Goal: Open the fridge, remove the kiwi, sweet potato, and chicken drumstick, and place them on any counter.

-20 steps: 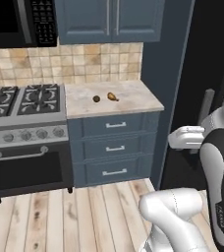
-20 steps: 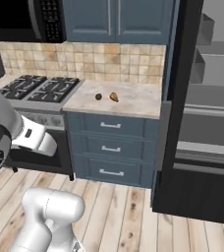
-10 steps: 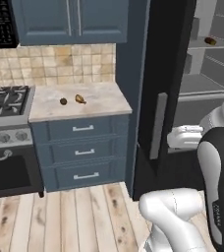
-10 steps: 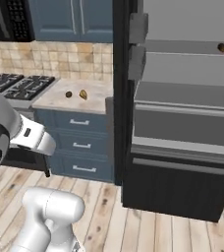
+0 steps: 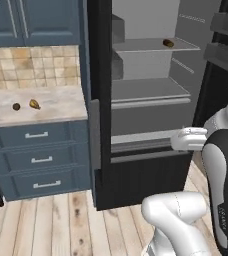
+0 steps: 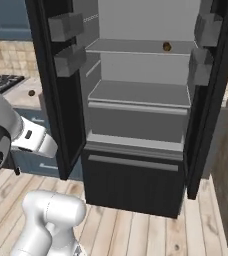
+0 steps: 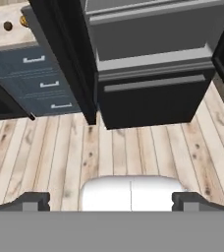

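Fridge stands open, both doors swung wide, light grey shelves exposed. One food item remains inside: a small dark brown piece on the upper shelf, toward its right end, read as the sweet potato, seen also in the right base view. In the left base view its long axis runs roughly left-right.

The tool hangs low, in front of the fridge's lower drawer, pointed down at the wooden floor; its two dark tips stand wide apart with nothing between them, so it is spread open and empty. In the hand view the drawer front lies at 12 o'clock.

Key relation: the sweet potato sits well above the tool and deeper into the cabinet. In the left base view it lies at roughly 12 o'clock from the white wrist, a long way up. Judgement: the next move needs a lift and a reach inward over the middle shelf, keeping off the door bins on either side.

The surface lies left of the fridge, at about 9 o'clock in the left base view. It already carries the kiwi and, just beside it, the chicken drumstick, apart from each other. Bare stone remains around both. Blue-grey drawers below, tiled wall behind.
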